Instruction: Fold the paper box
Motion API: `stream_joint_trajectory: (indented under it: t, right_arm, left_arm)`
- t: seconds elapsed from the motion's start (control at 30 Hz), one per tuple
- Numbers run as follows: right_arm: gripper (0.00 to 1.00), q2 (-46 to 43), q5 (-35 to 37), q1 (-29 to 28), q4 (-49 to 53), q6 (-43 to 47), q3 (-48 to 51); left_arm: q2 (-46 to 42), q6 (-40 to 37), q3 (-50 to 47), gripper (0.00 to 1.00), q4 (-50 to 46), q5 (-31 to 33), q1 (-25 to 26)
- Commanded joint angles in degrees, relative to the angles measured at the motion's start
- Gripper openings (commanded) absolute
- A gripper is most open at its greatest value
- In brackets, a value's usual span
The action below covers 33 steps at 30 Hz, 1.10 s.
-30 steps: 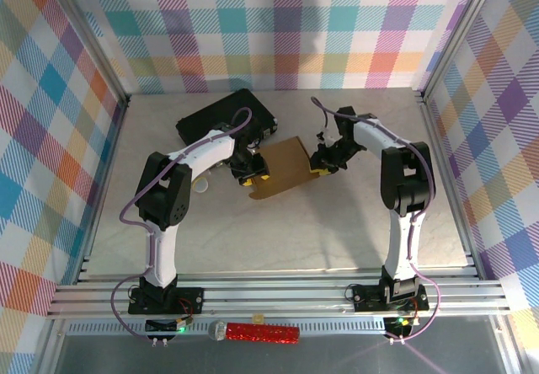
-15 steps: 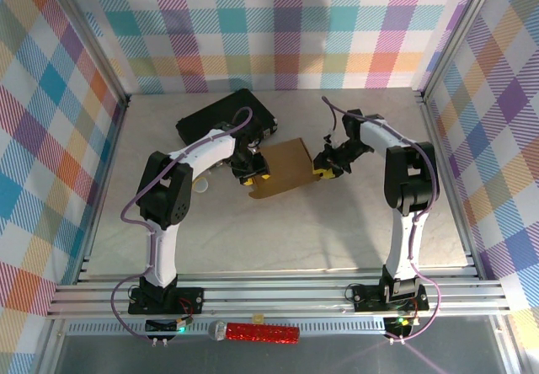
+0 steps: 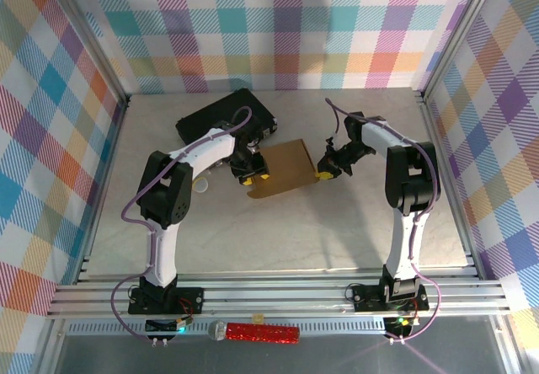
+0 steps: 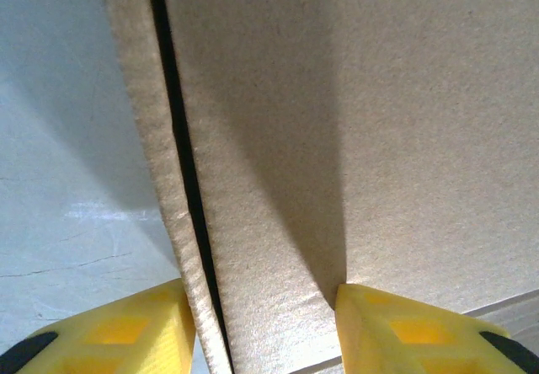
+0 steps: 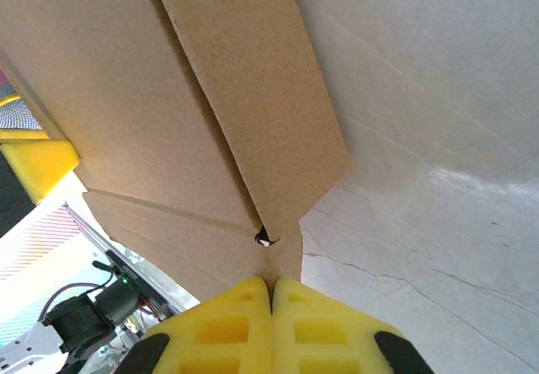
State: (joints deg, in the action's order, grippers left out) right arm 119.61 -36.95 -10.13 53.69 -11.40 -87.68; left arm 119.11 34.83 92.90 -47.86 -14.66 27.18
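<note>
The brown paper box (image 3: 286,165) lies as a partly folded sheet in the middle of the table, held between both arms. My left gripper (image 3: 254,174) is at its left edge. In the left wrist view the yellow fingertips (image 4: 126,332) stand either side of a doubled cardboard fold (image 4: 269,222) and press on it. My right gripper (image 3: 325,172) is at the sheet's right corner. There the fingers (image 5: 227,323) meet, pinching a thin cardboard tab (image 5: 282,260) below a loose flap (image 5: 253,96).
A black hard case (image 3: 227,117) lies just behind the box, close to the left arm. A small white disc (image 3: 202,187) sits by the left arm's elbow. A red glittery cylinder (image 3: 257,333) lies off the table, in front of the rail.
My right gripper has turned a little and closed at the box's right corner. The left gripper has held its place on the left edge.
</note>
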Motion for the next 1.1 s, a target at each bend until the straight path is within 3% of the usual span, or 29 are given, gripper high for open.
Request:
stream_joint_trajectory:
  t: [0.0, 0.27, 0.37, 0.5, 0.67, 0.83, 1.07]
  right_arm:
    - [0.0, -1.66, -4.23, -1.03, 0.25, -1.42, 0.72]
    - [0.0, -1.17, -6.86, -0.44, 1.37, -3.03, 0.3]
    - [0.22, -1.73, -7.82, 0.0, 1.84, -2.97, 0.4]
    - [0.32, -2.46, -8.35, 0.11, 2.22, -2.47, 1.4]
    - [0.33, -3.5, -8.65, 0.16, 1.95, -2.41, 3.27]
    - [0.41, -5.11, -2.84, 0.2, 3.81, 0.13, 4.17]
    - [0.39, -4.36, -4.44, 0.25, 1.55, -0.15, 3.94]
  left_arm:
    - [3.01, -0.04, 0.35, 0.45, 1.71, 2.97, -1.06]
    - [2.66, -0.46, -0.13, 0.45, 1.54, 3.01, -1.42]
    - [2.77, -0.46, -0.17, 0.45, 1.61, 2.92, -1.52]
    - [2.94, -0.38, 0.09, 0.44, 1.63, 2.89, -1.52]
    - [3.03, -0.44, 0.26, 0.44, 1.51, 2.79, -1.52]
    - [3.15, -0.55, 0.26, 0.44, 1.45, 2.79, -1.52]
    - [3.67, -0.82, 0.68, 0.44, 1.19, 2.71, -1.56]
